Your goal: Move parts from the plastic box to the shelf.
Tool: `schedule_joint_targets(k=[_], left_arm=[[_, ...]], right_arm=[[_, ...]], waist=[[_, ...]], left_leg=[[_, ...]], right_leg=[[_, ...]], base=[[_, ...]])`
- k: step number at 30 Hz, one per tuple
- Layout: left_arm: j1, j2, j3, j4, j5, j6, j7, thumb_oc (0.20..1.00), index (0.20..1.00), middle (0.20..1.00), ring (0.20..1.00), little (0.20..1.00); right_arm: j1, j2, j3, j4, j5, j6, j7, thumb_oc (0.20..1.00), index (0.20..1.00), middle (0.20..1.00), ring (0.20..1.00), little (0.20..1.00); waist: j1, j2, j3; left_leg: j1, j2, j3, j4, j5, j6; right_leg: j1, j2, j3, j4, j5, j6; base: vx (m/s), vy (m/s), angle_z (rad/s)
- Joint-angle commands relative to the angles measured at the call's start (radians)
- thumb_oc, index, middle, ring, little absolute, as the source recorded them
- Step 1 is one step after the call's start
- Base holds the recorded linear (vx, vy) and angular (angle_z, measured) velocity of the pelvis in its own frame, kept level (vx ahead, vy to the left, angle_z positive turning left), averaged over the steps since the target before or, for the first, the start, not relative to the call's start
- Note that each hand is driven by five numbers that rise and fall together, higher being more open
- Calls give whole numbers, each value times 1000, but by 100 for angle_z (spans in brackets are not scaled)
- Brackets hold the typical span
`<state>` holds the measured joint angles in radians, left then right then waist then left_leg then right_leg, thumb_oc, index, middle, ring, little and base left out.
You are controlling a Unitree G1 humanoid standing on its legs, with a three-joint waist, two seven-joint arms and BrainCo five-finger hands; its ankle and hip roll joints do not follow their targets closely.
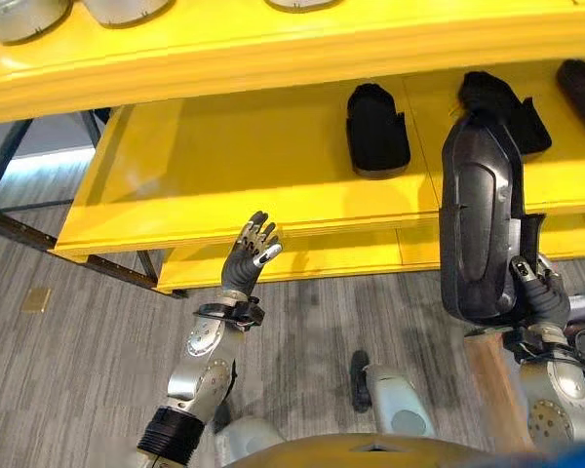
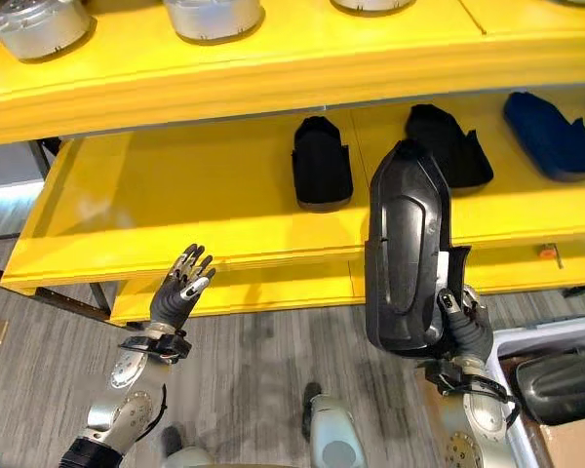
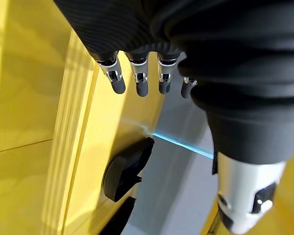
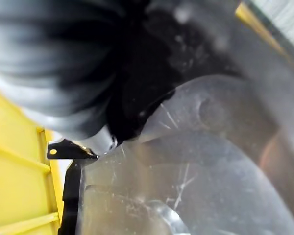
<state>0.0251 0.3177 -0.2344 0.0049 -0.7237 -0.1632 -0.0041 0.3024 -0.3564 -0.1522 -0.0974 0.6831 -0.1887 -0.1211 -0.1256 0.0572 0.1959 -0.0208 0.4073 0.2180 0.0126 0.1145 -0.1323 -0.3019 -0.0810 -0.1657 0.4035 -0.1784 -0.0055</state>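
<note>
Right eye view shows your right hand [image 2: 463, 327] gripping the black part [image 2: 407, 249] upright; left hand [image 2: 178, 290] open.

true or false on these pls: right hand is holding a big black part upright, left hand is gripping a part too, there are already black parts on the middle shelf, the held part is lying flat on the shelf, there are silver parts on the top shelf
1. The right hand holds a large black part upright: true; its fingers curl round the part's lower end.
2. The left hand grips a part: false; it is raised in front of the shelf edge, fingers relaxed, holding nothing.
3. Black parts already sit on the middle shelf: true; one black part near the middle, another behind the held one, plus a dark blue part farther right.
4. The held part lies flat on the shelf: false; it is on end in the hand, in front of the shelf.
5. Silver parts stand on the top shelf: true.
</note>
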Motion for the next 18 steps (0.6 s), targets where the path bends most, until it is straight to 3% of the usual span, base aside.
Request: schedule_joint_targets(k=[1,9,10,18], left_arm=[[5,70,47,-110,-1,-65,-33,1000,1000,1000,1000,1000],[-26,96,39,-103,3,-71,-17,1000,1000,1000,1000,1000],[-28,96,37,-104,7,-71,-14,1000,1000,1000,1000,1000],[-18,104,43,-107,12,-68,-11,1000,1000,1000,1000,1000]], right_arm=[[3,1,-32,-137,-9,-66,30,200,200,200,200,200],[-8,25,-22,-159,-8,-59,36,200,200,200,200,200],[-11,18,-22,-176,-23,-56,41,200,200,200,200,200],[-70,-13,18,-221,-66,-57,54,200,200,200,200,200]], waist=[[3,-41,-30],[15,-76,-32],[22,-85,-32],[51,-106,-27]], left_leg=[[16,-79,21,-40,29,-43],[-58,-171,52,51,-62,-20],[-85,-189,53,79,-82,-13],[-143,-212,43,122,-109,7]], right_leg=[[200,-236,60,-255,213,197],[231,-335,19,-344,333,251],[229,-358,8,-358,372,264],[216,-380,-19,-374,412,267]], base=[[156,248,31],[87,159,29],[55,101,1],[14,43,-2]])
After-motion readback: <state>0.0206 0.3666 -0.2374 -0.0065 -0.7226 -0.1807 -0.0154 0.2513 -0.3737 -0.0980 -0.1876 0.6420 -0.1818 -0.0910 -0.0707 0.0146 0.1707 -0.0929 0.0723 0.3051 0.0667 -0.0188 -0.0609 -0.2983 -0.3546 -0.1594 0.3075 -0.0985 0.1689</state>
